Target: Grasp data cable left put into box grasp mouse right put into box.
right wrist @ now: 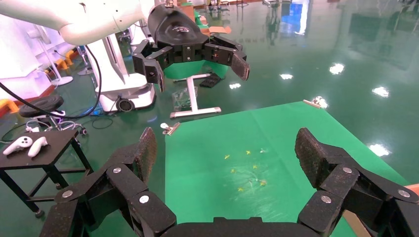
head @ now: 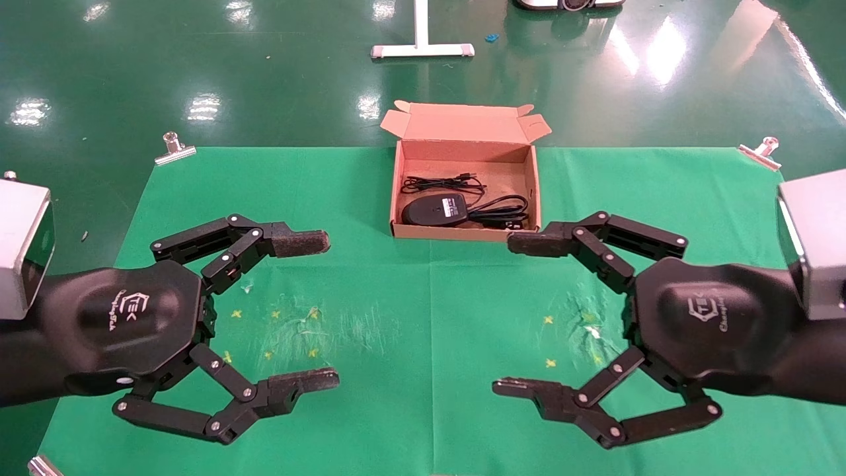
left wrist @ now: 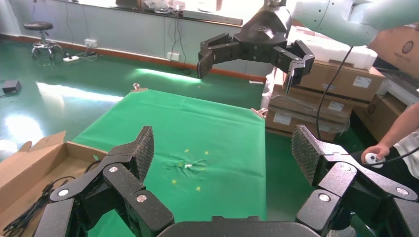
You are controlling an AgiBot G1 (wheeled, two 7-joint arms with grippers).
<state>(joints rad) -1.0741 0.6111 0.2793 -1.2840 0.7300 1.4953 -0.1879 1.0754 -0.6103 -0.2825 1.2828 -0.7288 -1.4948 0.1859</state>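
Observation:
The brown cardboard box (head: 462, 151) stands open at the far middle of the green cloth (head: 423, 317), lid flap back. Inside lie the black mouse (head: 429, 210), white label up, its thin cord (head: 439, 183) behind it, and the thicker coiled data cable (head: 502, 213) on the right side. My left gripper (head: 327, 311) hovers open and empty over the near left of the cloth. My right gripper (head: 503, 315) hovers open and empty over the near right, its far finger just in front of the box's right corner. The box's edge (left wrist: 29, 158) shows in the left wrist view.
Metal clips (head: 175, 147) (head: 760, 152) hold the cloth's far corners. A white stand base (head: 422, 49) is on the floor behind the box. Stacked cartons and a person's hand with a controller (left wrist: 378, 158) are off one side; a small black table (right wrist: 29, 145) off the other.

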